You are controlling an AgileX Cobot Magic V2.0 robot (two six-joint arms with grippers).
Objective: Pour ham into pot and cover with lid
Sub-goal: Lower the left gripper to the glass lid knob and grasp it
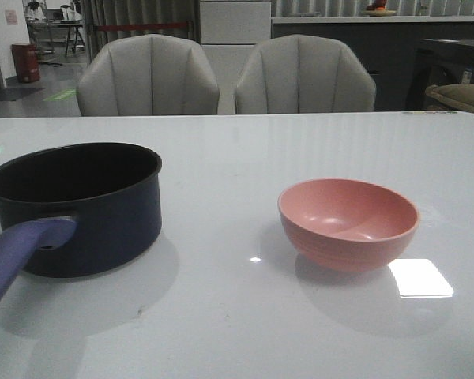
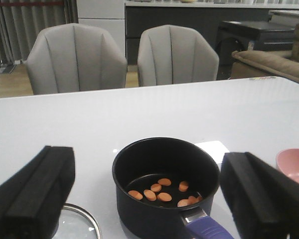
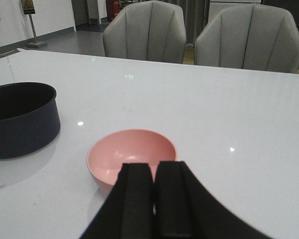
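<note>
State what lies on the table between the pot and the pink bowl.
Nothing: in the front view only bare white table separates the pot from the pink bowl.

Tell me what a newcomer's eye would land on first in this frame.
Probably the dark pot on the left side of the white table, with orange ham slices lying on its black bottom. To its right stands an empty pink bowl. The left claw gapes wide above the pot, with the glass lid's rim just showing beside it, while the right claw is shut and empty near the bowl.
</note>
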